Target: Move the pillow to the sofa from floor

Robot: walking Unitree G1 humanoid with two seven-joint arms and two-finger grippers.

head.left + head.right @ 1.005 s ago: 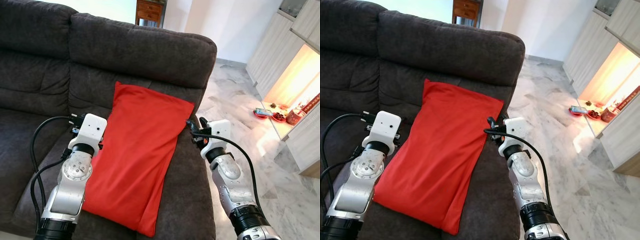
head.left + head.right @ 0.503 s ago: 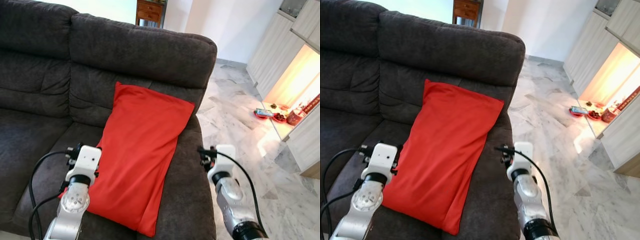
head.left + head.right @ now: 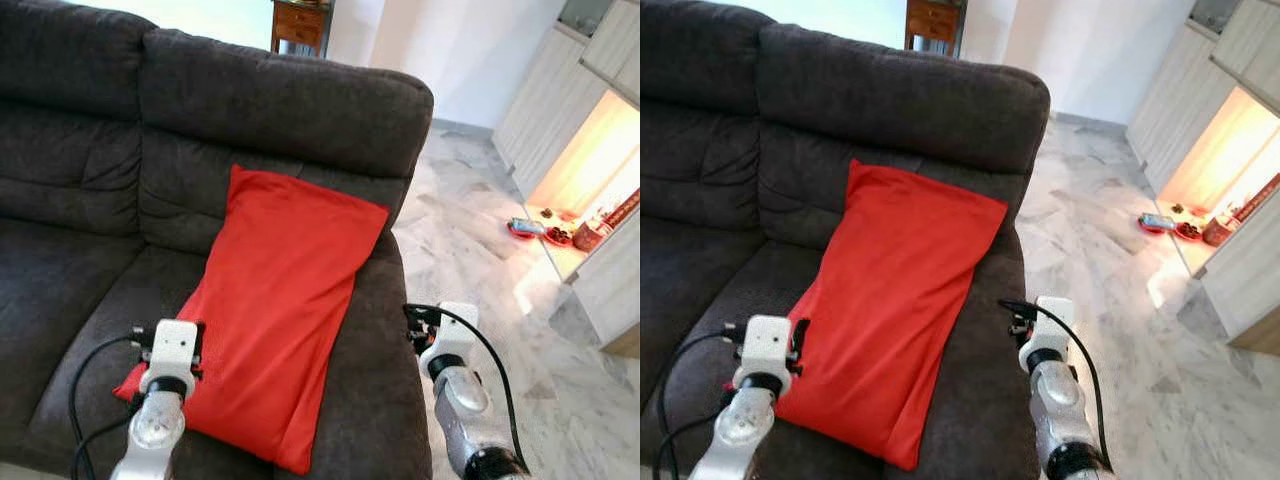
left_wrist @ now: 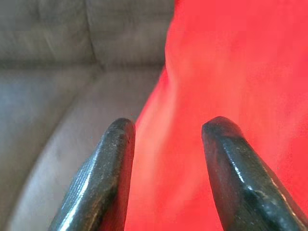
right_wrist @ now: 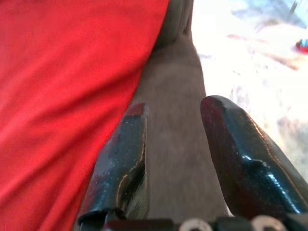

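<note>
Left eye view: both pincers lower, farther back from pillow (image 3: 270, 310).

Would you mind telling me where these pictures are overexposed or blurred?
Left eye view: the lit cabinet recess is blown out, while the red fabric pillow on the dark grey sofa is sharp. Left wrist view: the black fingers and the pillow are soft. Right wrist view: the pale marble floor is washed out.

Sofa (image 3: 280, 95) cut off at the left and bottom edges. Wooden cabinet (image 3: 300, 25) behind the backrest mostly hidden. Small things on the floor (image 3: 548, 228) by the lit cupboard too tiny to tell. Left wrist view blurry. Both arms cut off at the bottom edge.
</note>
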